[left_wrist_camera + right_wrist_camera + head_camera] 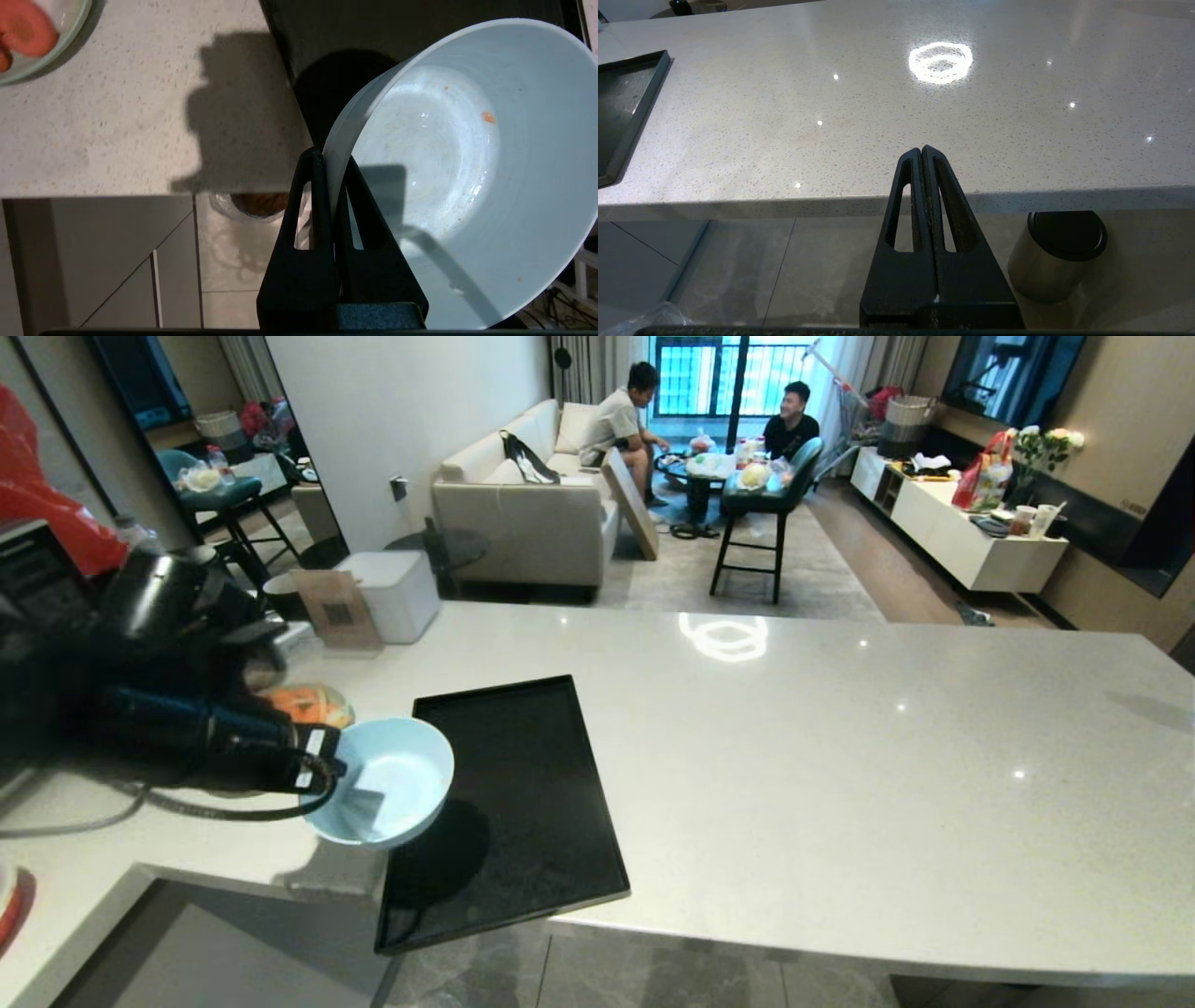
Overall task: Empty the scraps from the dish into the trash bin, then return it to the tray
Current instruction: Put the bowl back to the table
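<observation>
Left hand (332, 161) holding dish (392, 779) above tray (523, 821) edge.
We see its fingers clamped on the rim; the dish looks nearly empty, perhaps orange flecks. Right hand (921, 151) closed, empty, well above surface (878, 116) level.

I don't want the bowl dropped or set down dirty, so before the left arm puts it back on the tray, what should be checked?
1. Grip: left gripper pinches the bowl's rim, one finger inside, one outside: ok.
2. Bowl emptied: only tiny orange specks remain: ok.
3. Landing spot: the tray has nothing on it where visible: ok.
4. Bowl's position: raised and tilted at the tray's left edge, not yet over its middle: not ok.
5. Neighbours: plate of orange slices sits apart from the tray: ok.
6. Right gripper shut, above counter level, away from the tray: ok.
</observation>
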